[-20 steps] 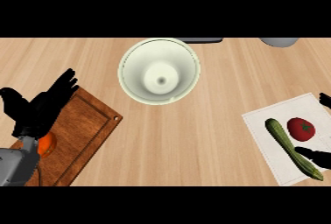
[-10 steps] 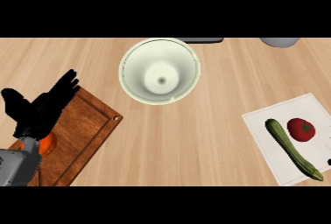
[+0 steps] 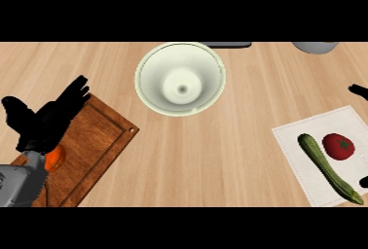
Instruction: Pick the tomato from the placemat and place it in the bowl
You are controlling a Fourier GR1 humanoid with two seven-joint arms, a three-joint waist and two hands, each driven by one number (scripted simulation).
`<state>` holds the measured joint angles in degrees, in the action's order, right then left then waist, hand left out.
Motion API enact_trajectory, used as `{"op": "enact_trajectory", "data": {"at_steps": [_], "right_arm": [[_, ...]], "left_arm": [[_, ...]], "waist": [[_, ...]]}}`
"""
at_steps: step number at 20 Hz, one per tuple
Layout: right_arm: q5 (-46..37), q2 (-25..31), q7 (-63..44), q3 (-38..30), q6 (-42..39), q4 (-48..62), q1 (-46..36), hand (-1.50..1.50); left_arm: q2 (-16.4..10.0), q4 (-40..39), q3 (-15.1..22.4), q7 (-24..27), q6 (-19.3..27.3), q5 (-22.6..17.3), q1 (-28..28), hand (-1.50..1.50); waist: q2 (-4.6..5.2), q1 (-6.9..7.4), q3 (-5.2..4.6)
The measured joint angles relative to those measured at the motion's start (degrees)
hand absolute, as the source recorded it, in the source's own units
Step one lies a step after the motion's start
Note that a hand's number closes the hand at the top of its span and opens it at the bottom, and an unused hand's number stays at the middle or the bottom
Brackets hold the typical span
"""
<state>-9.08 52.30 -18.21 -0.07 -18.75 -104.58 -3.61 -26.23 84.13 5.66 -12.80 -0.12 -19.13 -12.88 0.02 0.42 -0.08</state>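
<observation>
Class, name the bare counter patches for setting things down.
Bare wood lies between the brown wooden cutting board and the white rectangular placemat, below the cream round bowl. Crowded: the placemat, holding a red tomato and long green cucumber.

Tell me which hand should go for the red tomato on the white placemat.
Right, most likely. The round red tomato lies on the white placemat at the far right, and the right hand shows at that edge. The left hand rests open over the brown wooden board, far left.
</observation>
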Motion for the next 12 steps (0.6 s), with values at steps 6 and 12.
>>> {"op": "enact_trajectory", "data": {"at_steps": [6, 12], "right_arm": [[-1.76, -0.28, -9.19, 2.85, -6.49, -1.97, -2.58, -1.5], [-4.82, -3.24, -11.93, 3.12, -11.26, 0.09, -5.1, -1.5]], "left_arm": [[-0.25, -0.37, -1.87, 0.78, -2.31, 0.41, 0.89, 0.0], [2.27, -0.65, -2.47, 0.18, -2.1, 2.83, 0.15, 0.0]], "waist": [[-0.03, -0.15, 0.02], [-0.01, -0.31, 0.06]]}}
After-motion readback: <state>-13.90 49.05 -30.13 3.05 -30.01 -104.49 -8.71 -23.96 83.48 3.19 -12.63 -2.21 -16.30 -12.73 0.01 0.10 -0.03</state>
